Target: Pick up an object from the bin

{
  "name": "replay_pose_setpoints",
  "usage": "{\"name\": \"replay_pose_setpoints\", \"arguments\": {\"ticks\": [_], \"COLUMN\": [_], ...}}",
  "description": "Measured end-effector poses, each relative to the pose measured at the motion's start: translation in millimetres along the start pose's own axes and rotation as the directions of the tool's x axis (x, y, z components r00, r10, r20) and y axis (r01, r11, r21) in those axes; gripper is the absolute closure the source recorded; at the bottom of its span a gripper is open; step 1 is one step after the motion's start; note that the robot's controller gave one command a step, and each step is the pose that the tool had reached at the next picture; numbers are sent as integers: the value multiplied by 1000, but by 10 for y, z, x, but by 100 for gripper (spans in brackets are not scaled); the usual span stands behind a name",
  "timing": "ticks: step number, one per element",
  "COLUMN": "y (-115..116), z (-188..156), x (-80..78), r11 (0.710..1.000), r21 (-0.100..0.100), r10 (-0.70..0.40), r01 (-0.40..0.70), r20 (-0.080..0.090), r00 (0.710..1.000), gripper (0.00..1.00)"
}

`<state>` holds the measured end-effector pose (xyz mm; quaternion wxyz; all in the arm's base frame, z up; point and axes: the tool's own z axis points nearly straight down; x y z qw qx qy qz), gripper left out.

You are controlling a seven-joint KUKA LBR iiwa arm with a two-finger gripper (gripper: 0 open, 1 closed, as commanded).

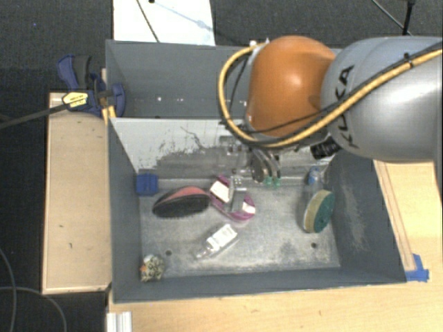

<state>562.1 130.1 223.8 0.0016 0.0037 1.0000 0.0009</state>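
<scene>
Your tool [242, 185] hangs low over the middle of the bin [356, 227], under the orange wrist cover [291, 81]; you cannot tell whether it is apart or together. From the left you have a blue block [146, 183] by the wall, a dark oval brush [181, 201], then a pink-and-purple piece [234, 205] right beneath the tool (touching or not, unclear), and a green-faced disc [318, 211] off to the right. You seem to be at the reach-and-grasp step; next, straddle the piece and close. Its long axis appears to run upper left to lower right.
</scene>
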Motion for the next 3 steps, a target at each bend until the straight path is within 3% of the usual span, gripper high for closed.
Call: {"name": "replay_pose_setpoints", "arguments": {"ticks": [1,2,3], "y": [656,636,843], "z": [1199,1137,10], "x": [-185,-215,142], "r11": [998,998,999], "r21": [1,-1,-3], "r10": [61,66,35], "r01": [-61,-66,-35], "r20": [-8,1,4], "r00": [998,998,999], "gripper": [0,100,100]}}
